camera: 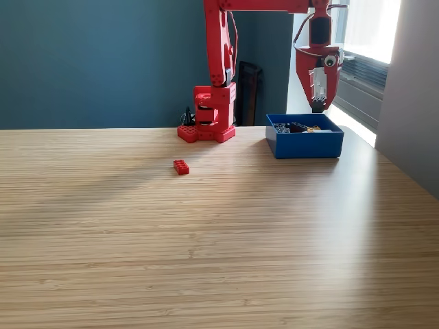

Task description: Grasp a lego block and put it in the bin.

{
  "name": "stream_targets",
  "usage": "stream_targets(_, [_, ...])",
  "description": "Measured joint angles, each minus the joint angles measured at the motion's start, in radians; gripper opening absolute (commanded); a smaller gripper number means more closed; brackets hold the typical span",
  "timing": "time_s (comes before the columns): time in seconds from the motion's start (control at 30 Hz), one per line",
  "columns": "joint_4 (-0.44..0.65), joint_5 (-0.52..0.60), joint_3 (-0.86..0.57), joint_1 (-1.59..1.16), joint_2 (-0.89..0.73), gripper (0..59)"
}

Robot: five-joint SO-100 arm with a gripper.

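Nearest the camera, a broad run of bare light-wood desk (219, 260), grain running across the exterior view. Farther back, a single small red lego brick (181, 166), studs up, lying flat on the desk, well apart from the claw, down and toward the exterior view's left of it. Behind the brick, the red arm base (207, 113) standing on the desk near its far edge, with the upright link rising out of the top of the view and the upper link crossing toward the exterior view's right. Hanging from that, the claw (318, 103), pointing down, hovering directly above the bright-blue bin (305, 144) and clear of its rim. Claw seen at an angle, tips close together against the pale background; cannot tell whether parted or closed, and nothing visibly held. Bin directly below the claw, resting on the desk, shallow and rectangular, with several small pieces inside, dark and light and one orange, too small to name. Beyond the desk, a teal wall, with a bright window at the exterior view's right.
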Motion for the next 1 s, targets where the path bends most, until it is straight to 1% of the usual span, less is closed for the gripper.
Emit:
stream_targets(0.03, [0.000,-0.003,0.000,0.000,0.000,14.3])
stream_targets(0.07, [0.000,-0.009,0.000,0.003,0.000,21.0])
stream_targets(0.1, [0.000,-0.012,0.002,0.003,0.000,25.6])
stream_targets(0.17, [0.000,-0.021,0.009,0.002,0.002,31.6])
stream_targets(0.23, [0.002,-0.020,0.012,0.005,0.002,34.8])
stream_targets(0.27, [0.002,-0.015,0.012,0.008,0.002,35.1])
stream_targets(0.37, [0.002,-0.014,0.012,0.025,0.002,33.8])
stream_targets(0.47, [0.002,-0.014,0.012,0.057,0.002,29.9])
stream_targets(0.63, [0.002,-0.014,-0.012,0.209,0.002,14.8])
stream_targets(0.7, [0.002,-0.014,-0.034,0.291,0.002,10.6])
stream_targets(0.77, [0.002,-0.014,-0.051,0.379,0.002,9.2])
stream_targets(0.87, [0.002,-0.009,-0.057,0.480,0.002,9.0])
stream_targets(1.0, [0.002,-0.034,-0.057,0.574,0.002,8.9])
